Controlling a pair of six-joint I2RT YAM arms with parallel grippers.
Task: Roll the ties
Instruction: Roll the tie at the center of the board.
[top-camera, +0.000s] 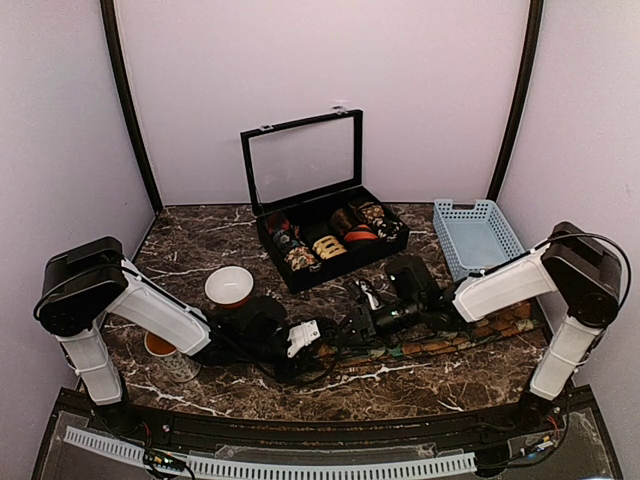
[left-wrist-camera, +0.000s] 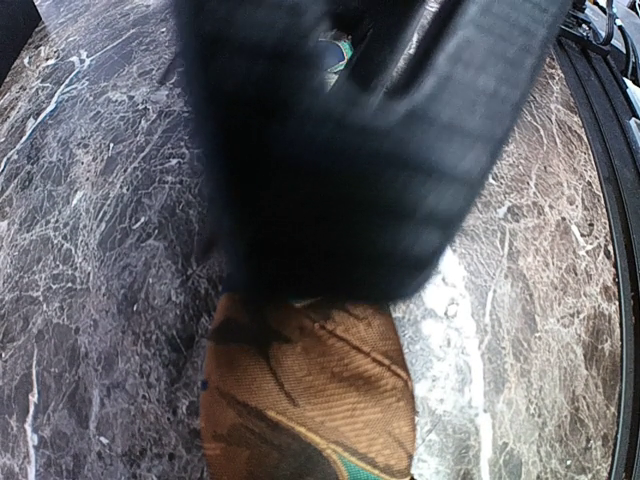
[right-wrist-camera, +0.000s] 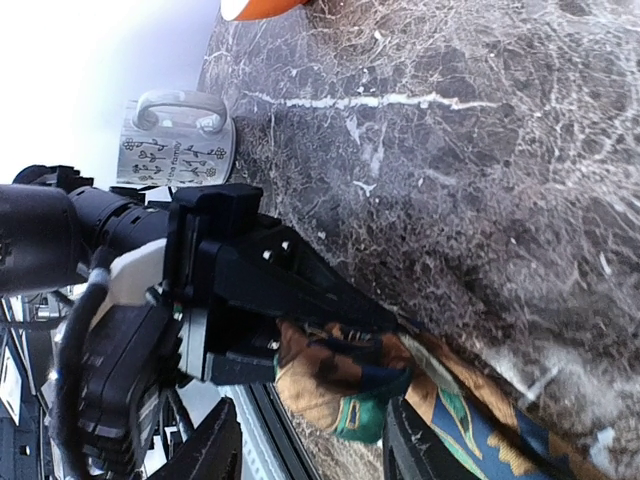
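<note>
Top external: one camouflage tie (top-camera: 450, 342) lies stretched along the near part of the marble table (top-camera: 200, 240), from under the right arm to the middle. There the left gripper (top-camera: 318, 338) and right gripper (top-camera: 368, 322) meet at its end, and fabric coils (top-camera: 330, 246) sit in the open black box (top-camera: 330, 268) behind. Left wrist: blurred dark fingers (left-wrist-camera: 330, 180) fill the view, the tie's brown end just beneath, grip unreadable here. Right wrist: left gripper clamped on the folded tie end, right gripper's own fingers (right-wrist-camera: 215, 445) apart with fabric between them, patterned mug (right-wrist-camera: 180, 140) beyond.
</note>
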